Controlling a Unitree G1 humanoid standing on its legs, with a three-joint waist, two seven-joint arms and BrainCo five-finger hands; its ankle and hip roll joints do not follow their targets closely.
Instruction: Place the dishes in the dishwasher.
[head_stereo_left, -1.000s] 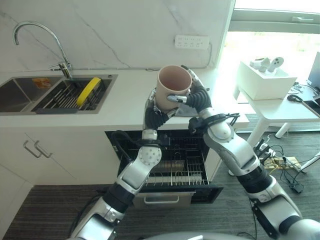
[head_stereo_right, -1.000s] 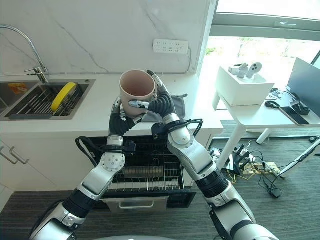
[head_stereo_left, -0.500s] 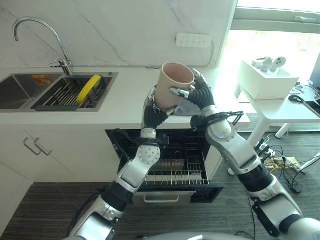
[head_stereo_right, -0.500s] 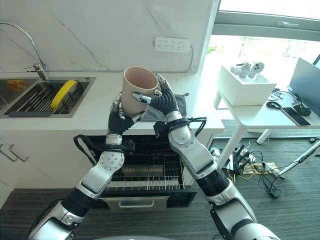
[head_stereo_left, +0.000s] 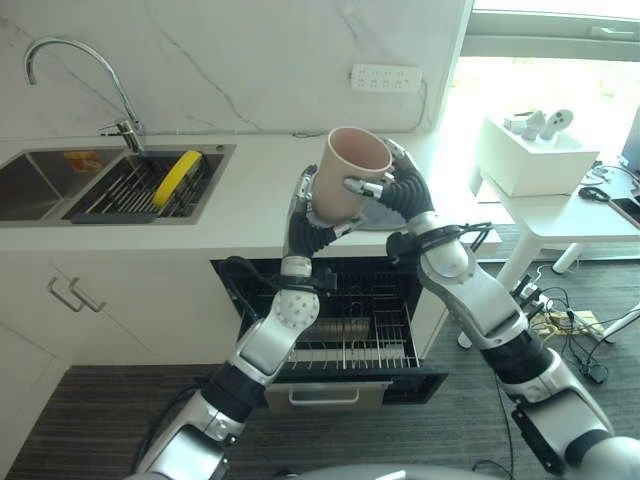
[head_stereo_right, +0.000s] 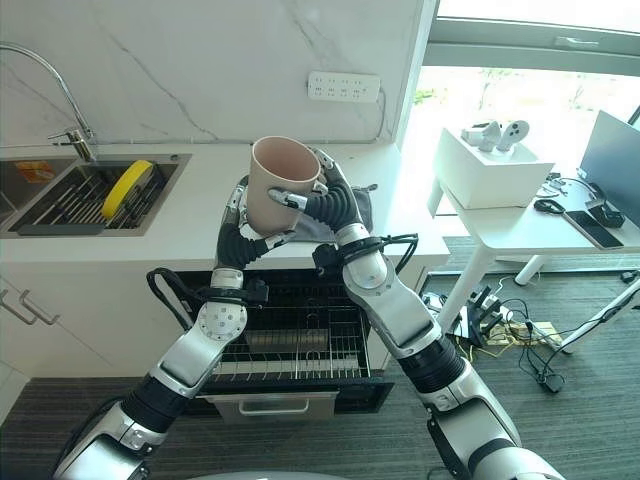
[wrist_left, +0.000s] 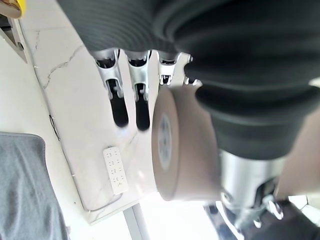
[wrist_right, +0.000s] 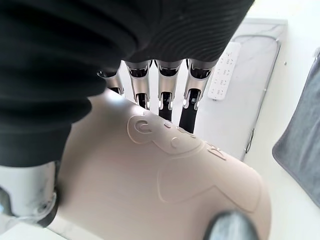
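Both arms reach up over the bench (head_stereo_left: 250, 215). The right hand (head_stereo_left: 397, 190) has its fingers (head_stereo_left: 362, 186) and thumb curled round one beige cup (head_stereo_left: 343, 172), tilted above the bench edge. The left hand (head_stereo_left: 303, 215) supports the cup's base, fingers straight. Below, one dishwasher rack (head_stereo_left: 345, 325) stands pulled out. One yellow plate (head_stereo_left: 176, 180) leans in the sink (head_stereo_left: 40, 185).

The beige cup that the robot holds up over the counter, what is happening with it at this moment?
The robot holds the beige cup in the air above the white counter, with both hands on it. The right hand grips its side with curled fingers and thumb. The left hand supports it from below and the left. Under the counter the dishwasher is open, with its wire rack pulled out. The cup is not yet in the rack. A yellow dish stands in the sink.
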